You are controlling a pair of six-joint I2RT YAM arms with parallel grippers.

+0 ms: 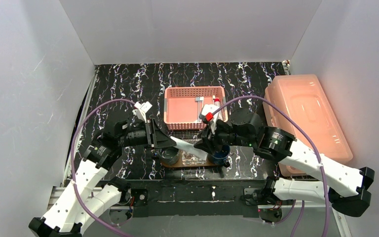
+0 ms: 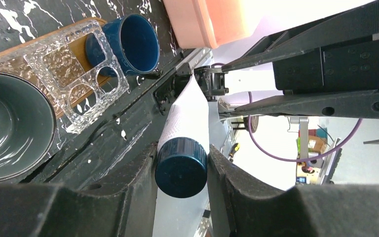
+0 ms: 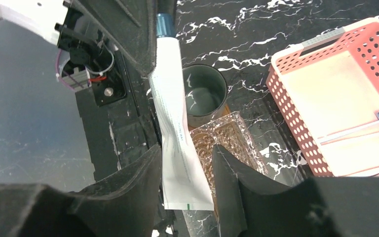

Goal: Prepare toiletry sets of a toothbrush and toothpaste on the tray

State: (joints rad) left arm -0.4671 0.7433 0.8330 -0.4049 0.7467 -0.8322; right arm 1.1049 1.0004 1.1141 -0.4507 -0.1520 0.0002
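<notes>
A white toothpaste tube with a dark blue cap hangs level between both arms, above the tray's near side. My left gripper is shut on the cap end. My right gripper stands open around the flat crimped tail, with a gap beside the tube. The dark brown wooden tray lies below, carrying a clear glass holder, a grey cup and a blue cup. A thin pale toothbrush lies in the pink basket.
The pink perforated basket stands just behind the tray. A large translucent pink lidded box fills the right side of the table. White walls close in the left, back and right. The table's near edge runs right in front of the tray.
</notes>
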